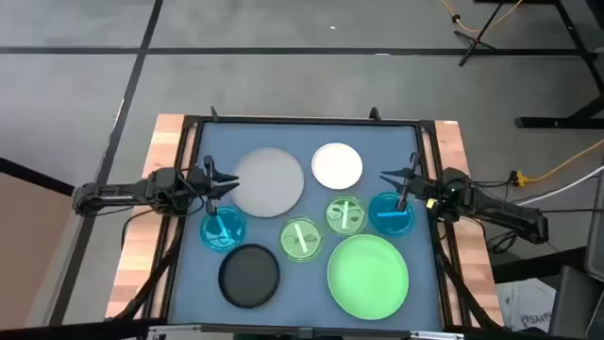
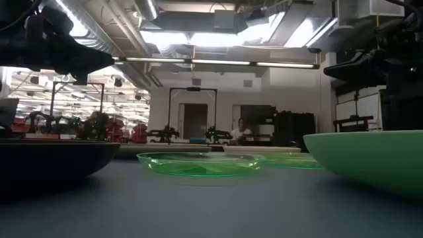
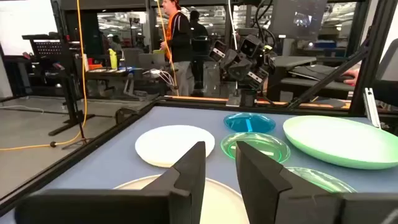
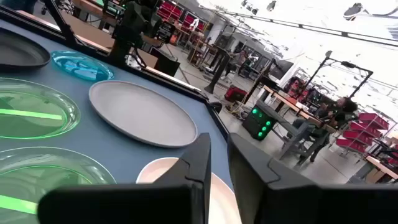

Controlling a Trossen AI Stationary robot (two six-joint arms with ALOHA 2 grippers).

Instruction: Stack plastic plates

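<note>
Eight plastic plates lie flat and apart on the blue mat: a large grey plate (image 1: 269, 179), a white plate (image 1: 337, 165), two small green plates (image 1: 346, 213) (image 1: 301, 238), two small blue plates (image 1: 224, 228) (image 1: 391, 213), a black plate (image 1: 250, 275) and a large light green plate (image 1: 368, 274). My left gripper (image 1: 215, 183) hovers at the grey plate's left rim (image 3: 155, 186), open by a narrow gap (image 3: 221, 168). My right gripper (image 1: 402, 187) hangs above the far rim of the right blue plate and points toward the white plate (image 4: 168, 174). It is open by a slit (image 4: 219, 168). Neither holds anything.
A dark frame (image 1: 302, 121) rims the mat, with wooden table strips (image 1: 142, 236) (image 1: 462, 236) on either side. Beyond the far edge lies the room with stands, cables and people (image 3: 177, 37). Bare mat shows along the near left (image 1: 193, 283).
</note>
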